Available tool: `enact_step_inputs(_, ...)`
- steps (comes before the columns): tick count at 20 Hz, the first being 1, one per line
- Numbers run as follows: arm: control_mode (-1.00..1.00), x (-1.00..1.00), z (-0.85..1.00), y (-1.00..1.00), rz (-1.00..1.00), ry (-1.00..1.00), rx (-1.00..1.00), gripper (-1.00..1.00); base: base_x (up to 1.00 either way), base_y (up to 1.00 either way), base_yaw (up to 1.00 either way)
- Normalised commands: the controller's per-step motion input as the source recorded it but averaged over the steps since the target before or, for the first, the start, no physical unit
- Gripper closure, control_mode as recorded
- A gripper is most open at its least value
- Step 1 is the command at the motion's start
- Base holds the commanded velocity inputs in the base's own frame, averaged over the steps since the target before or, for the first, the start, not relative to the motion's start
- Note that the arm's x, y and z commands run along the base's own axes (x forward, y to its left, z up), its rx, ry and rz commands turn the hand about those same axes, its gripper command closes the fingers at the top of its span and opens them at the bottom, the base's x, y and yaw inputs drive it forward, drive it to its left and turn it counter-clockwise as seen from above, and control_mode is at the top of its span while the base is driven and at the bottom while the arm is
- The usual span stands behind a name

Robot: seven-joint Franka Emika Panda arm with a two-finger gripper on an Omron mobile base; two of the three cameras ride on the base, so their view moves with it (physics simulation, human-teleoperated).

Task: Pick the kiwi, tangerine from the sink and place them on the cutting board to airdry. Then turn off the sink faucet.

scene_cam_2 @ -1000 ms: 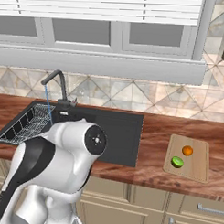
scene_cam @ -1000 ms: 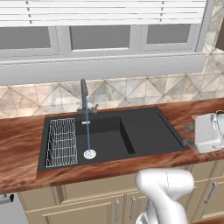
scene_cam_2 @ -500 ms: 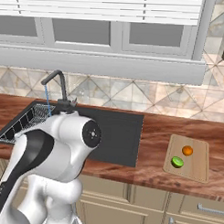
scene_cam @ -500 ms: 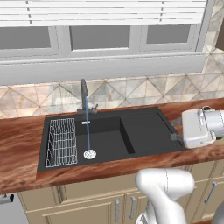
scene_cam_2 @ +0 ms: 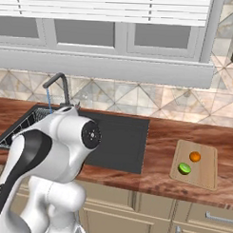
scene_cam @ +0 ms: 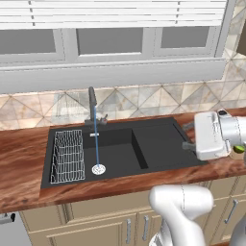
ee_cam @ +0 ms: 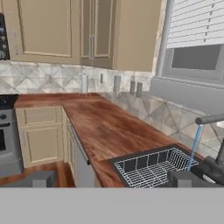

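Running water marks the sink faucet (scene_cam: pixel 92 106) as the remaining item. It stands well left of the pincer (scene_cam: pixel 188 136), whose jaws are apart and empty. Rigid metal, likely slick when wet: push its small side handle.

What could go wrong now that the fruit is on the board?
The faucet is running, water falling to the drain, so the sink keeps getting wet until the handle is turned. The open gripper hangs over the right end of the sink, far from the faucet; swinging across, it might bump the slim faucet instead of turning its small handle. The kiwi and tangerine are round, so a knock to the board could roll them off.
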Motion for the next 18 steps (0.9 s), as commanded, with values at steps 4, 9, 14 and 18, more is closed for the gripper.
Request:
enact_step_inputs(4, -1.0, 0.0, -0.2, 0.11, 0.0, -0.18, 0.0, -1.0, 0.0, 0.0, 0.0)
enact_step_inputs(9, -1.0, 0.0, -0.35, 0.06, 0.0, -0.12, 0.0, -1.0, 0.0, 0.0, 0.0)
enact_step_inputs(14, -1.0, 0.07, -0.37, 0.29, 0.0, -0.08, 0.0, -1.0, 0.0, 0.0, 0.0)
enact_step_inputs(18, -1.0, 0.13, -0.34, 0.33, -0.02, -0.05, 0.0, -1.0, 0.0, 0.0, 0.0)
